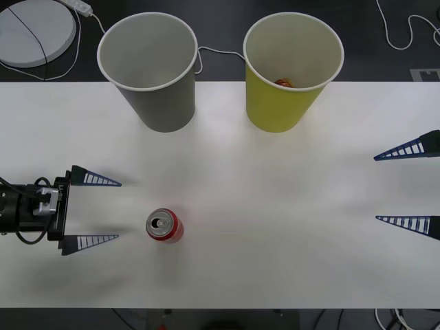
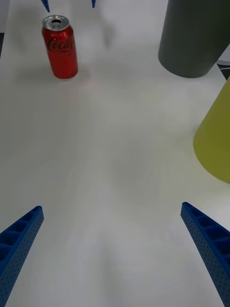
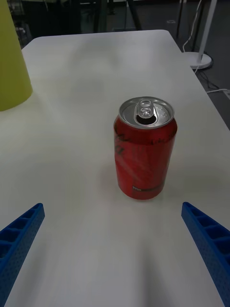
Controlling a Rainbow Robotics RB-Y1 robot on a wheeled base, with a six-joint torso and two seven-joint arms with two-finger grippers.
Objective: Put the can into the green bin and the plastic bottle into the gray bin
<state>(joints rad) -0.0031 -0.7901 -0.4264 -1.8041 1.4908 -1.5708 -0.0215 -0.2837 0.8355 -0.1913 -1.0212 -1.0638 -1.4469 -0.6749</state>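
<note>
Left gripper (image 1: pixel 103 211): low over the white table (image 1: pixel 275 227) at its left side, pointing toward the table's middle, blue ribbed fingers (image 1: pixel 93 179) spread wide and holding nothing. Black wrist housing with cables behind it.

Right gripper (image 1: pixel 409 187): at the table's right edge, facing inward, fingers (image 1: pixel 405 151) likewise spread apart and empty.

Can (image 1: pixel 164 225): red, silver top, tab opening showing; stands upright on the table just ahead of the left gripper's fingertips, nearer the lower one, not touched by either. In the left wrist view the can (image 3: pixel 145 151) sits between and beyond the two fingers.

Gray bin (image 1: pixel 148 69): upright at the far edge of the table, left of centre, white rim, well apart from the can.

Green bin (image 1: pixel 292 69): upright beside the gray bin, to its right, a gap between them. A small reddish-orange item (image 1: pixel 283 83) lies at its bottom; cannot tell what it is.

White round base (image 1: pixel 34 31) and white cables (image 1: pixel 402 31): on the dark floor beyond the table.
</note>
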